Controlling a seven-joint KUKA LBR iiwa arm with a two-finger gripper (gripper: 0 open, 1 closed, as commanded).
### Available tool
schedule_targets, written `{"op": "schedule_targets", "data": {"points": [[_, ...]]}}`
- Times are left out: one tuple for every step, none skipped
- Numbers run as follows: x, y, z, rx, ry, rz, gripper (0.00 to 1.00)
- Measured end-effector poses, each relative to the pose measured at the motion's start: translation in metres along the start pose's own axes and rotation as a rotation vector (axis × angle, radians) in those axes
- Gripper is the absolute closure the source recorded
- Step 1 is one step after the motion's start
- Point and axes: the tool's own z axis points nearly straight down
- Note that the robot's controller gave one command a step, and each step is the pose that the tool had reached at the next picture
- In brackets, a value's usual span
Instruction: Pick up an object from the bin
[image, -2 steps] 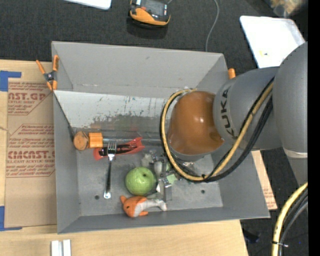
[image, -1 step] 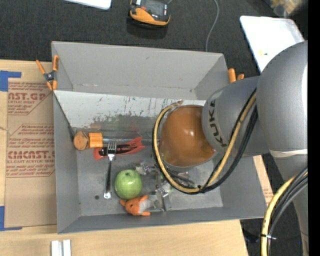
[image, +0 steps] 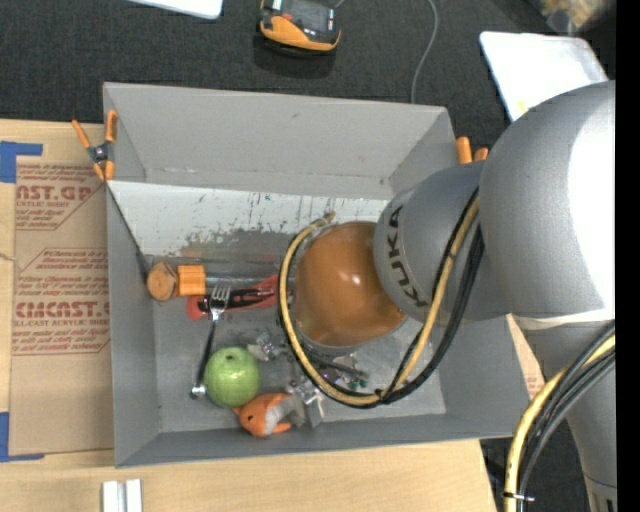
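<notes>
Camera view: the tool (image: 310, 392) is seen near the middle of the bin, above and to the right of the green apple (image: 233, 376); whether it is spread cannot be told. It should be centred over one thing before closing.

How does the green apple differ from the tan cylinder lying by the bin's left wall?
The green apple is round and glossy; the tan cylinder is a dull, short stub on its side. The apple looks bigger than the cylinder. The apple sits near the lower wall of the bin in this view, the cylinder farther up by the left wall. Both lie on the bin floor.
</notes>
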Motion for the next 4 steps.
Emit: {"op": "schedule_targets", "data": {"points": [[0.002, 0.001, 0.0, -0.004, 0.004, 0.063, 1.0], [0.002, 0.001, 0.0, -0.004, 0.004, 0.063, 1.0], [-0.007, 0.01, -0.097, -0.005, 0.008, 0.055, 1.0], [-0.007, 0.019, -0.046, -0.005, 0.006, -0.116, 1.0]]}}
